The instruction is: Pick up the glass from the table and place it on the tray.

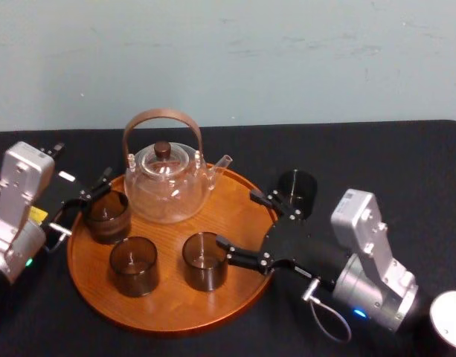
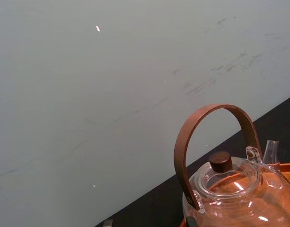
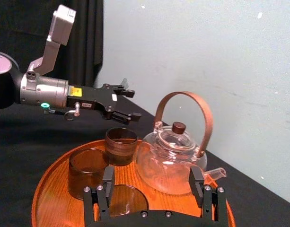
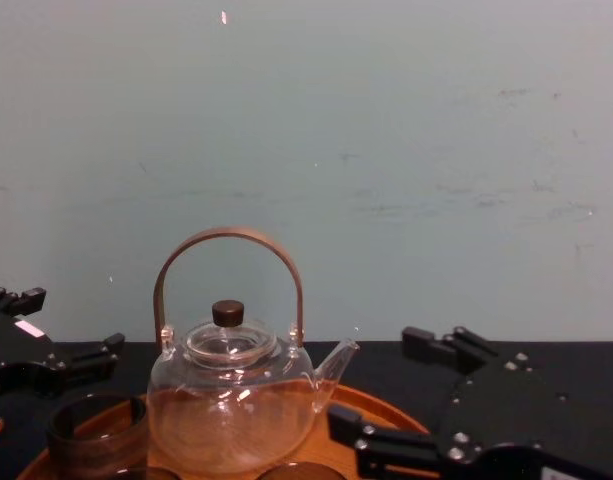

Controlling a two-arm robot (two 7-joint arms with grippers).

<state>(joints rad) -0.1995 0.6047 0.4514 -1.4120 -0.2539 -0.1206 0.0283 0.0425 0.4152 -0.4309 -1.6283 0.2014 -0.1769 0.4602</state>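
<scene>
The round wooden tray [image 1: 235,204] lies on the black table [image 1: 376,156] and carries a glass teapot [image 1: 167,182] and three dark glasses. One glass [image 1: 204,260] stands just left of my right gripper [image 1: 237,219], which is open over the tray's right part with nothing between its fingers. A further dark glass [image 1: 297,192] stands on the table right of the tray, behind the right gripper's far finger. My left gripper [image 1: 90,201] is open at the tray's left rim, beside another glass [image 1: 107,216]. In the right wrist view my right gripper [image 3: 152,189] spans the near glass [image 3: 128,201], and the left gripper [image 3: 129,101] hovers above a glass [image 3: 120,145].
The teapot [image 4: 231,390] with its tall brown handle [image 4: 229,238] fills the back of the tray. A third glass [image 1: 133,265] stands at the tray's front left. A pale wall [image 1: 228,59] rises behind the table. Bare black table lies far right.
</scene>
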